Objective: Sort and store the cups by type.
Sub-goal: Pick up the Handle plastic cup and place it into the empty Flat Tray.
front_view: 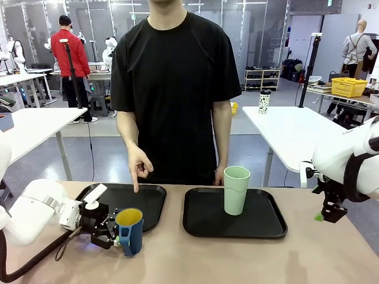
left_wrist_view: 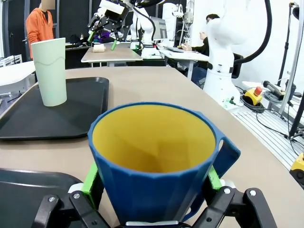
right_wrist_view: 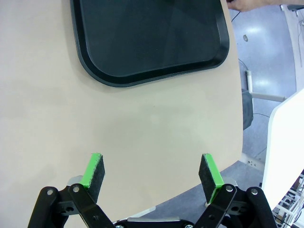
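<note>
The dark blue mug [front_view: 131,234] with a yellow inside stands on the wooden table just in front of the left black tray [front_view: 151,204]. My left gripper [front_view: 117,235] is open around it; in the left wrist view the mug [left_wrist_view: 154,161] sits between the green pads [left_wrist_view: 90,178]. The pale mint-green tumbler [front_view: 236,189] stands upright on the right black tray [front_view: 201,228], also seen far off as the tumbler [left_wrist_view: 50,71]. My right gripper [front_view: 325,216] hangs open above the table's right end, and in the right wrist view the right gripper [right_wrist_view: 152,171] has nothing between its fingers.
A person stands at the far side, one hand [front_view: 139,168] pointing a finger down at the left tray, the other hand [front_view: 219,176] by the right tray's far edge. The right tray [right_wrist_view: 152,42] lies ahead of my right gripper. A white spotted cup [front_view: 264,102] stands on another table behind.
</note>
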### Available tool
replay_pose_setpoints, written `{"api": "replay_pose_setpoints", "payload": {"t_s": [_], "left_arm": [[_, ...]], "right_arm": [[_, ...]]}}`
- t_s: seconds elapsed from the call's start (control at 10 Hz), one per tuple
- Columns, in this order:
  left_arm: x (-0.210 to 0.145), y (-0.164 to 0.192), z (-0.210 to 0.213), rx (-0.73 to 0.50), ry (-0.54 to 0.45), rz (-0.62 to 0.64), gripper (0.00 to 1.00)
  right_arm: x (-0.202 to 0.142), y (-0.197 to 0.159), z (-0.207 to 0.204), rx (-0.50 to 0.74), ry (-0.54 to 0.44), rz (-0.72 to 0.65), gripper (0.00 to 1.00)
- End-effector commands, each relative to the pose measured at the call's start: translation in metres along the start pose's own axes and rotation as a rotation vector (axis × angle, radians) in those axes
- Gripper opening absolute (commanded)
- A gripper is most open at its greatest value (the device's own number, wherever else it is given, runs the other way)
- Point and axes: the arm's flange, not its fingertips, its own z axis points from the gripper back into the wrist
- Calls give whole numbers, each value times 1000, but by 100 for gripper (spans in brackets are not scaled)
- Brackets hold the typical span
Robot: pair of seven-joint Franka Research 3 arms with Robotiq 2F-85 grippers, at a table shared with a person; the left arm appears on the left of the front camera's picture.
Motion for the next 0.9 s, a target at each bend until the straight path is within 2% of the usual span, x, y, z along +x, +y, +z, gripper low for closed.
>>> {"api": "replay_pose_setpoints", "payload": {"t_s": [0.0,0.3,0.4,0.5,0.6,0.7,0.8], "left_arm": [[-1,8,-4,-40,-20,-16,100],[-1,8,-3,-74,-41,-11,100],[1,9,-4,-101,-54,-10,82],[0,8,-4,-95,-50,-12,80],[2,9,-5,-94,-44,-5,62],[2,9,-5,-92,-47,-6,60],[3,9,-5,-85,-46,-8,42]], "right_arm": [[2,0,-2,-13,-6,0,100],[2,0,-2,-13,-6,0,100],[2,0,-2,-13,-6,0,100],[2,0,-2,-13,-6,0,100],[2,0,-2,-13,-6,0,100],[2,0,-2,-13,-6,0,100],[2,0,-2,-13,-6,0,100]]}}
